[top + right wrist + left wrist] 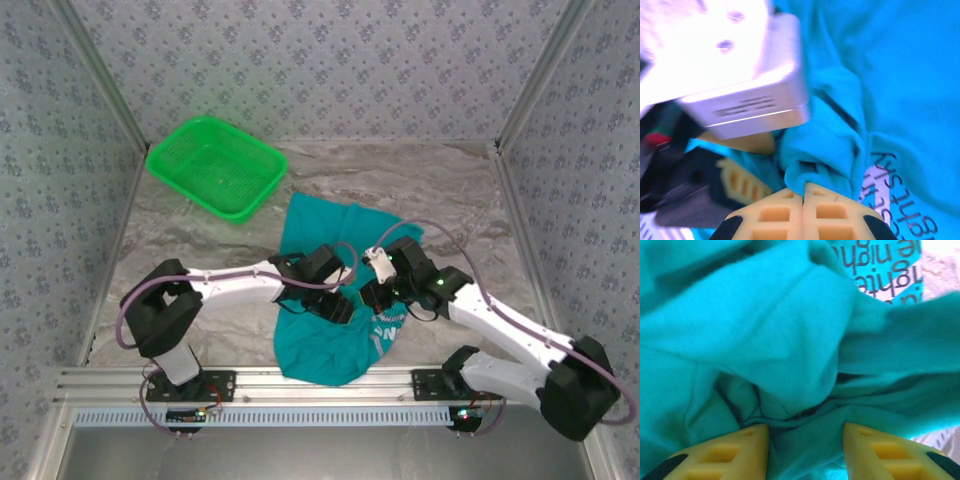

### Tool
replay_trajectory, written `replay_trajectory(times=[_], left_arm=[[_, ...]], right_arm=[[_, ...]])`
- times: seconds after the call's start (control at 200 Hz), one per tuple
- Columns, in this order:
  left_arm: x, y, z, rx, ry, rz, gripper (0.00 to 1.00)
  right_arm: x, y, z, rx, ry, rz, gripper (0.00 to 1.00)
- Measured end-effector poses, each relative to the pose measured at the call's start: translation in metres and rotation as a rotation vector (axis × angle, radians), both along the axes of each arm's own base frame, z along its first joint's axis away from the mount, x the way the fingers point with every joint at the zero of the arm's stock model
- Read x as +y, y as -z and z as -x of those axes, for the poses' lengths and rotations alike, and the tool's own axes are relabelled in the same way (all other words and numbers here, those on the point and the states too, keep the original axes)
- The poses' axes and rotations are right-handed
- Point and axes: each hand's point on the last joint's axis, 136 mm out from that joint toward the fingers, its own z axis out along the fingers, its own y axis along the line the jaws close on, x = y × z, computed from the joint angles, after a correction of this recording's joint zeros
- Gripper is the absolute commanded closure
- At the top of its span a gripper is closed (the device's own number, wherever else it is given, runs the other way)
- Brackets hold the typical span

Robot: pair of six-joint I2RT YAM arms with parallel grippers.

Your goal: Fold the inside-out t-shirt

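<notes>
Top external view: a grey marbled surface (420, 190) sits inside patterned walls, and the teal t-shirt (320, 225) lies crumpled in the middle of it. The cloth runs from just near the basket corner down to the metal rail (330, 380) at the near edge. A patch of white print (385, 325) shows on its right side. Behind and to the left, apart from the shirt, a bright green mesh basket (215, 165) rests at a slant.

Both arms reach inward over the cloth, the left arm (235, 285) from the left and the right arm (500, 320) from the right. The left hand (335, 300) and the right hand (375, 295) come close together on the middle of the shirt.

From the left wrist, the left hand (805, 426) has its yellow fingers (740, 450) standing apart with bunched teal cloth in the gap. I cannot tell whether it is grasping that cloth or merely resting over it. Dark lettering (890, 265) on a white patch shows at the top right.

From the right wrist, the right hand (803, 189) is clenched, fingers (775, 215) pressed flat together. A rolled fold (815, 150) of shirt sits right at their tips; whether any cloth is pinched I cannot tell.
</notes>
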Motion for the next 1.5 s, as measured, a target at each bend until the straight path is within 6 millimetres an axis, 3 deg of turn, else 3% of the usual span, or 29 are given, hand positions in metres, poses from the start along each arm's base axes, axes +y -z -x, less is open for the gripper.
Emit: replay_trajectory(times=[0.195, 0.35, 0.565, 0.675, 0.86, 1.034, 1.209, 1.504], left_arm=[[0.024, -0.067, -0.036, -0.103, -0.091, 0.164, 0.54], [0.026, -0.099, -0.044, -0.239, -0.001, 0.225, 0.54], [0.012, -0.105, -0.020, -0.354, 0.255, 0.288, 0.55], [0.009, -0.097, -0.009, -0.413, 0.349, 0.297, 0.57], [0.014, -0.090, -0.022, -0.499, 0.351, 0.239, 0.69], [0.016, -0.098, -0.035, -0.590, 0.333, 0.259, 0.68], [0.013, -0.114, -0.031, -0.654, 0.387, 0.329, 0.63], [0.001, -0.098, -0.017, -0.611, 0.493, 0.355, 0.63]], right_arm=[[0.013, -0.069, 0.014, -0.339, -0.184, -0.168, 1.00], [0.018, -0.079, 0.018, -0.470, -0.270, -0.207, 1.00], [0.025, -0.080, 0.015, -0.524, -0.325, -0.210, 1.00], [0.026, -0.081, 0.016, -0.532, -0.336, -0.209, 1.00], [0.026, -0.080, 0.017, -0.530, -0.344, -0.211, 1.00], [0.024, -0.078, 0.020, -0.520, -0.346, -0.202, 1.00], [0.022, -0.073, 0.021, -0.517, -0.339, -0.189, 1.00], [0.020, -0.070, 0.019, -0.510, -0.322, -0.176, 1.00]])
